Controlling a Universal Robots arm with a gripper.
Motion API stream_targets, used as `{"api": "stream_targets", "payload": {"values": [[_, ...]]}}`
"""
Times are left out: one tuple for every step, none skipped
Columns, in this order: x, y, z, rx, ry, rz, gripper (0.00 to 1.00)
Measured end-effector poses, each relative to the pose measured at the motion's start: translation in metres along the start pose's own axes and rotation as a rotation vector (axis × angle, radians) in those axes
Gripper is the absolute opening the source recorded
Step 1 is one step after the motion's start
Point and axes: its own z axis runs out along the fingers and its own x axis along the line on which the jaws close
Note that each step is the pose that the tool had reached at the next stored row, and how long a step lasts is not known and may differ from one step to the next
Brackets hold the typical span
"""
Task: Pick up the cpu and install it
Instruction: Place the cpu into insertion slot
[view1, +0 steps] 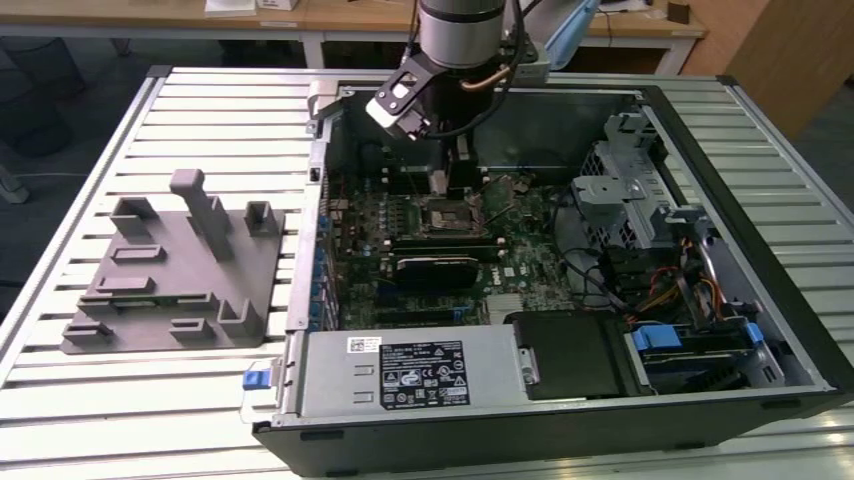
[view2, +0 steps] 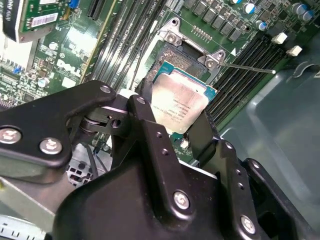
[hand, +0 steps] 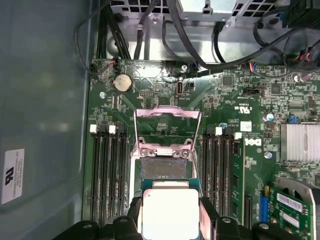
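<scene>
The cpu (view2: 184, 102), a thin square chip with a pale silver top, sits between my gripper's (view2: 175, 110) black fingers (view2: 146, 117), which are shut on its two opposite edges. In the first wrist view the cpu (hand: 170, 214) hangs just short of the open socket (hand: 162, 169) on the green motherboard, whose metal load plate (hand: 167, 120) is flipped up. In the exterior view my gripper (view1: 447, 188) reaches down inside the open computer case, a little above the socket (view1: 447, 215).
Memory slots (hand: 107, 170) flank the socket on both sides. Cables (hand: 190, 35) run along the case wall beyond it. A black block (view1: 434, 268) lies on the board near the socket. A grey plastic fixture (view1: 174, 270) stands on the slatted table at the exterior view's left.
</scene>
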Motion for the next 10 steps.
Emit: {"api": "stream_targets", "payload": {"values": [[0.0003, 0.0, 0.0013, 0.0, -0.0001, 0.001, 0.54], [0.0006, -0.0001, 0.0025, 0.0, -0.0002, 0.003, 0.54], [0.0011, -0.0002, 0.0037, 0.0, -0.0003, 0.004, 0.54], [0.0015, -0.0002, 0.005, 0.0, -0.0003, 0.005, 0.54], [0.0021, -0.0003, 0.0064, 0.0, -0.0004, 0.006, 0.54], [0.0026, -0.0004, 0.0078, 0.0001, -0.0004, 0.007, 0.54], [0.0029, -0.0004, 0.0093, 0.0001, -0.0005, 0.007, 0.54], [0.0032, -0.0004, 0.0109, 0.0001, -0.0005, 0.007, 0.54], [0.0034, -0.0005, 0.0122, 0.0001, -0.0005, 0.008, 0.54], [0.0035, -0.0006, 0.0131, 0.0, -0.0004, 0.008, 0.54]]}}
